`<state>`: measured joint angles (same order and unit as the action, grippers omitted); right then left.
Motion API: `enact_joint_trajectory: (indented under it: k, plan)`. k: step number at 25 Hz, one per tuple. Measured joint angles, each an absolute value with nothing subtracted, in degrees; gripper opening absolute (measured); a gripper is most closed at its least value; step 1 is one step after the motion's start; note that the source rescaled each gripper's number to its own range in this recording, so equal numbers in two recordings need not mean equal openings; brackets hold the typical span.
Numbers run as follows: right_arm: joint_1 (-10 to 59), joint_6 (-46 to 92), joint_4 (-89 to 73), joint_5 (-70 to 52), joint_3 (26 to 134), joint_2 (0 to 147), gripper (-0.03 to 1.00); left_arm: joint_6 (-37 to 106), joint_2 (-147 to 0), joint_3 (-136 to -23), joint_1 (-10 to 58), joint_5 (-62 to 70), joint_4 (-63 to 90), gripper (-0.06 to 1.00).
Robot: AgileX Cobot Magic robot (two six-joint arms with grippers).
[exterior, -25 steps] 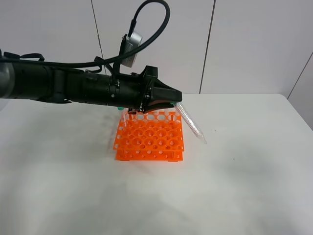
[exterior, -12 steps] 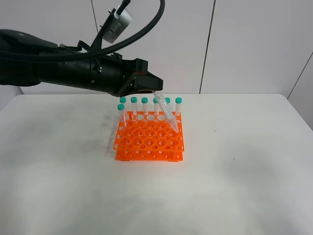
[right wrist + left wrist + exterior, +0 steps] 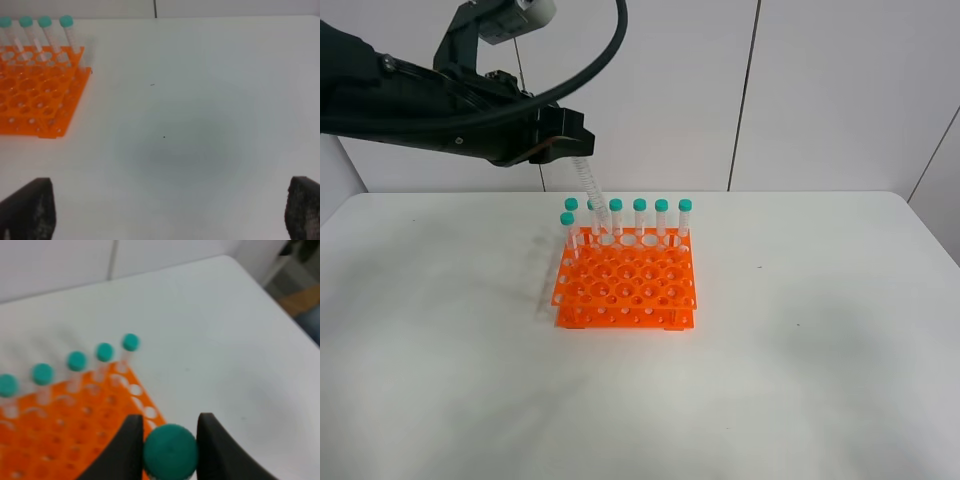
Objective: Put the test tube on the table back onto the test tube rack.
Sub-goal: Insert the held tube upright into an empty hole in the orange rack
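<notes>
I'm clamping the test tube point(image 3: 588, 192) by its cap in the left claw point(image 3: 169, 432), aiming to plumb it over a free test tube rack point(image 3: 625, 285) hole below the claw

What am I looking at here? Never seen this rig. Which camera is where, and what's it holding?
This is a robot with two arms working at a white table. One picture comes from a camera mounted high, looking down on the whole scene. The other two come from a camera on each arm's wrist, looking out past the fingers.

An orange test tube rack stands on the table, with green-capped tubes upright along its far edge.

The left gripper, on the black arm reaching in from the left, is shut on one more test tube at its green cap. That tube hangs tilted, tip down by the rack's far row.

The right gripper is open and holds nothing.
</notes>
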<state>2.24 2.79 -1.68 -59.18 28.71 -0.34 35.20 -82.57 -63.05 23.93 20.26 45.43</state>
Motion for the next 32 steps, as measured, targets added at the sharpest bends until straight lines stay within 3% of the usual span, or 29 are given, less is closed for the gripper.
enact_joint_trajectory:
  k: [9, 19, 32]
  plan:
    - [2.24, 2.73, -1.68, -59.18, 28.71, -0.34, 1.0, 8.28, -80.99, -61.28, 29.76, 13.04, 8.16, 0.0]
    - [2.24, 2.73, -1.68, -59.18, 28.71, -0.34, 1.0, 4.46, -82.67, -56.54, 30.07, 4.7, 4.87, 0.0]
    - [2.24, 2.73, -1.68, -59.18, 28.71, -0.34, 1.0, 5.27, -98.37, -70.37, 30.07, 14.02, 4.71, 0.0]
